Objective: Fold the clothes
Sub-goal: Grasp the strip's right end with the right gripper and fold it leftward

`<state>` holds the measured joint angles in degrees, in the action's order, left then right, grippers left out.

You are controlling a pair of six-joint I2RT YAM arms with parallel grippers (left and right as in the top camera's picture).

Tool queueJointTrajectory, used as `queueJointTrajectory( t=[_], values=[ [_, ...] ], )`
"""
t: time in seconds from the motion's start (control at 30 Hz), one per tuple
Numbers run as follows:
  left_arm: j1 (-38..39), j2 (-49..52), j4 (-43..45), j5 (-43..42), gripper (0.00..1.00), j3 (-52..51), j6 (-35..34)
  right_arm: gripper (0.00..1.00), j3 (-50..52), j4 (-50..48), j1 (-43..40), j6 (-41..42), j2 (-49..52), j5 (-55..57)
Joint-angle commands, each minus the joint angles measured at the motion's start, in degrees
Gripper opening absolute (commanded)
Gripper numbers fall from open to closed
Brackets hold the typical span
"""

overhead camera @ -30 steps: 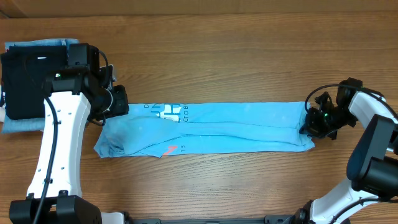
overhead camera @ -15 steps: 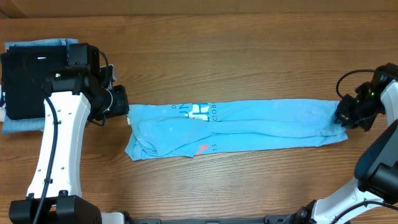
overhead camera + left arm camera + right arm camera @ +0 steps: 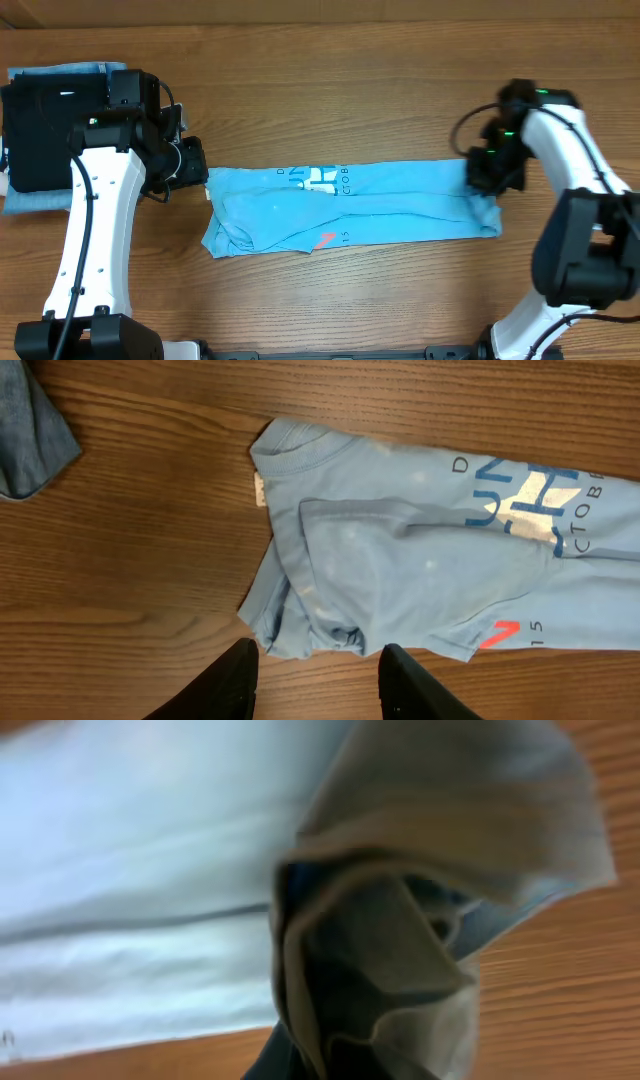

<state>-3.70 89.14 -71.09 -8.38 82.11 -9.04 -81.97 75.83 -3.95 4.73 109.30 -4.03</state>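
— The right claw [image 3: 487,180] is clamped shut on the T-shirt [image 3: 350,205], which lies in a strip across the middle of the desk [image 3: 350,80].

— And the left claw [image 3: 318,652] gapes empty. The collar [image 3: 300,445] is unpinned, so I reckon the strip may drag.

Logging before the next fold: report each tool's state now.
Left tool: open, holding nothing.
Right tool: closed on one end of the T-shirt.

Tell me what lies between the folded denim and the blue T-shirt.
Only bare table separates the denim from the T-shirt, as the left wrist view shows.
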Motion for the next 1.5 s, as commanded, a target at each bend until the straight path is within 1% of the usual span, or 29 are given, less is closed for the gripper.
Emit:
queueJointTrajectory(
  t=[0.0, 0.17, 0.27, 0.4, 0.5, 0.57, 0.63, 0.73, 0.83, 0.87, 0.93, 1.07, 1.13, 1.4, 1.43, 1.47],
  values=[
    [0.37, 0.09, 0.0, -0.68, 0.43, 0.11, -0.2, 0.04, -1.11, 0.15, 6.6, 1.86, 0.0, 0.33],
    [0.37, 0.09, -0.31, -0.68, 0.43, 0.11, -0.2, 0.06, 0.96, -1.42, 14.56, 2.71, 0.13, 0.46],
    [0.37, 0.09, -0.61, -0.66, 0.42, 0.11, -0.17, 0.05, 1.62, -2.49, 17.53, 4.81, 0.52, 0.31],
    [0.37, 0.09, -0.61, -0.66, 0.42, 0.11, -0.2, 0.06, 1.66, -3.96, 20.7, 5.62, 0.98, 0.33],
    [0.37, 0.09, -0.63, -0.68, 0.42, 0.11, -0.17, 0.08, 1.66, -4.98, 22.29, 5.62, 0.98, 0.33],
    [0.37, 0.09, -0.66, -0.68, 0.42, 0.11, -0.2, 0.12, 1.66, -5.4, 22.97, 5.62, 0.98, 0.33],
    [0.37, 0.09, -0.7, -0.66, 0.42, 0.11, -0.17, 0.16, 1.66, -6.29, 23.34, 5.57, 0.98, 0.33],
    [0.37, 0.09, -0.63, -0.66, 0.42, 0.11, -0.17, 0.26, 1.66, -8.5, 23.74, 4.68, 0.98, -0.37],
    [0.37, 0.09, -0.66, -0.66, 0.42, 0.11, -0.17, 0.33, 1.66, -9.35, 23.76, -1.4, 0.98, -3.3],
    [0.37, 0.09, -0.63, -0.66, 0.42, 0.11, -0.17, 0.34, 1.66, -9.35, 23.76, -1.97, 0.98, -3.02],
    [0.37, 0.09, -0.68, -0.66, 0.42, 0.11, -0.2, 0.34, 1.66, -9.6, 23.56, -1.18, 0.96, -0.68],
    [0.37, 0.09, -0.66, -0.66, 0.43, 0.11, -0.17, 0.34, 1.55, -9.7, 22.08, 8.61, 0.48, 9.55],
    [0.37, 0.09, -0.63, -0.66, 0.43, 0.11, -0.17, 0.34, 1.55, -9.79, 21.07, 11.69, -0.26, 11.8],
    [0.37, 0.09, -0.68, -0.66, 0.44, 0.11, -0.2, 0.34, 1.57, -12.2, 18.08, 12.0, -1.46, 11.96],
    [0.37, 0.09, -0.68, -0.66, 0.45, 0.11, -0.2, 0.34, 1.57, -12.72, 17.99, 11.82, -1.46, 11.91],
    [0.37, 0.09, -0.7, -0.66, 0.48, 0.11, -0.2, 0.34, 1.57, -13.31, 18.01, 11.47, -1.44, 11.74]
  ],
)
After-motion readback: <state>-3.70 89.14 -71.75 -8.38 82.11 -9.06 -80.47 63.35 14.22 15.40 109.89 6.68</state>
